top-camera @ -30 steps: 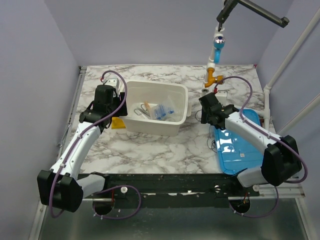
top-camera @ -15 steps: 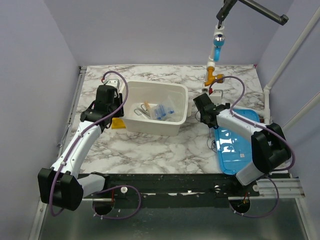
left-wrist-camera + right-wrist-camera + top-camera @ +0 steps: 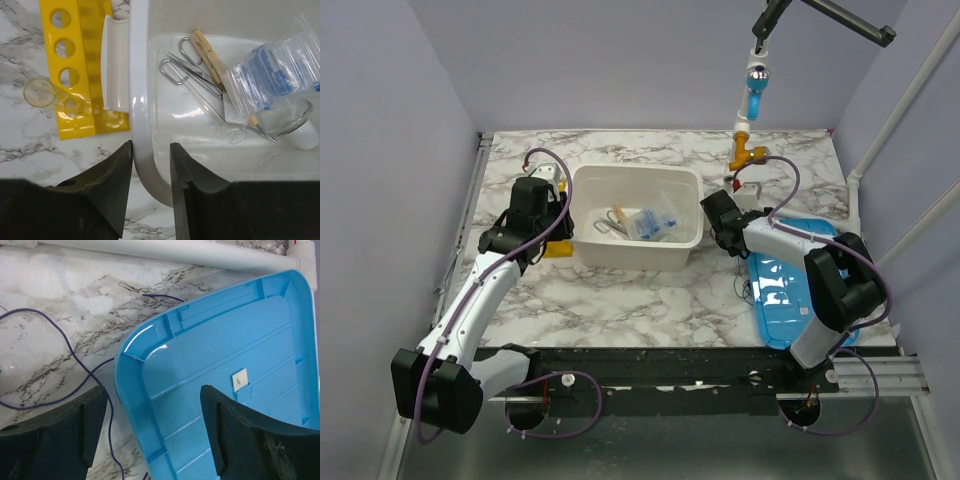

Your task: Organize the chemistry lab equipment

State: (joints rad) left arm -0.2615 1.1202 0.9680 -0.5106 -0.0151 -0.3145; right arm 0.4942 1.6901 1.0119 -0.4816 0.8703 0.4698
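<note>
Far left, yellow holed tube rack (image 3: pixel 75 65) lies flat on the marble table (image 3: pixel 620 300), outside the white bin (image 3: pixel 638 255) and pressed against its left wall; a clear tube (image 3: pixel 40 93) sits tilted at one of its holes. So the rack and that tube look like the unfinished part. Left gripper (image 3: pixel 150 150) straddles the bin's left rim, jaws narrow, pads against both sides of the wall: reads as a grip on the bin, not on any lab item. Inside the bin: silver scissor-like metal tongs (image 3: pixel 186 75), tan wooden stick (image 3: pixel 210 52), a thin glass rod (image 3: pixel 212 107), clear plastic bag with blue contents (image 3: pixel 275 75), and a clear glass dish (image 3: pixel 282 119) at the right end. Most loose gear looks collected, so the task is judged well past halfway. Right gripper (image 3: pixel 152 395) hovers over the far-left corner of the blue tray (image 3: pixel 225 365), jaws wide, holding nothing. A purple cable (image 3: pixel 75 360) trails on the table beside the tray. Can't tell whether the tray has a role here.
</note>
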